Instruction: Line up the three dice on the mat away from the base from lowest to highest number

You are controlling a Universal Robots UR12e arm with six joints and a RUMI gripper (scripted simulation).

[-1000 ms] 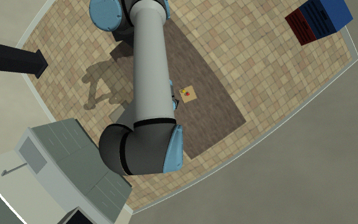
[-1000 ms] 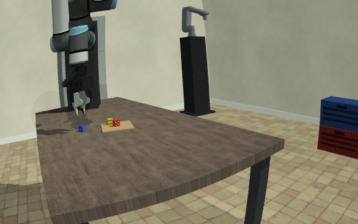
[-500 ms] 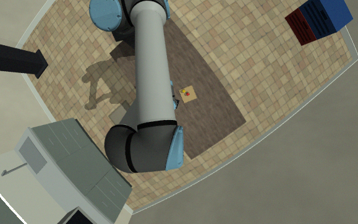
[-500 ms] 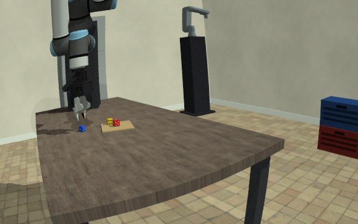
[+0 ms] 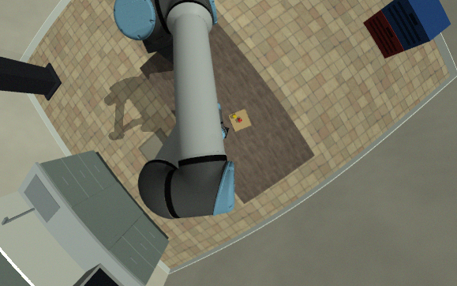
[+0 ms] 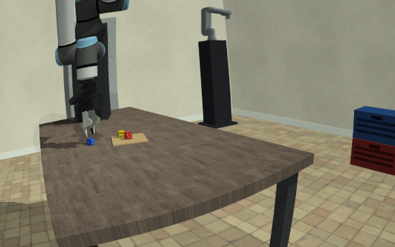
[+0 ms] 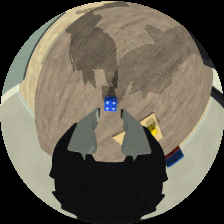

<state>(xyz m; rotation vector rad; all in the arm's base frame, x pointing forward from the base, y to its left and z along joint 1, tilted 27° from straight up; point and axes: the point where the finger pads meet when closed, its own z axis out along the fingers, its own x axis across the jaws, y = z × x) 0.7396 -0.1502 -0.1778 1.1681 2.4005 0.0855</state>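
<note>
A blue die (image 6: pixel 91 141) (image 7: pixel 110 104) sits on the table left of the mat in the exterior view; its face in the wrist view seems to show four pips. The gripper (image 6: pixel 90 134) (image 7: pixel 110 113) points down with its fingertips a little above and behind the blue die, parted and empty. The tan mat (image 5: pixel 245 126) (image 6: pixel 139 140) (image 7: pixel 151 120) carries a yellow die (image 5: pixel 234 116) (image 6: pixel 121 134) (image 7: pixel 152 130) and a red die (image 5: pixel 240 120) (image 6: pixel 128 135), close together. The red die is hidden in the wrist view. The blue die is hidden in the top view.
The brown table (image 5: pixel 275 138) (image 6: pixel 183 170) bears the mat. The arm (image 5: pixel 197 91) covers part of the table in the top view. Blue and red crates (image 5: pixel 405 28) (image 6: pixel 380 140) stand off the table. A dark pedestal (image 6: pixel 213 82) stands behind it.
</note>
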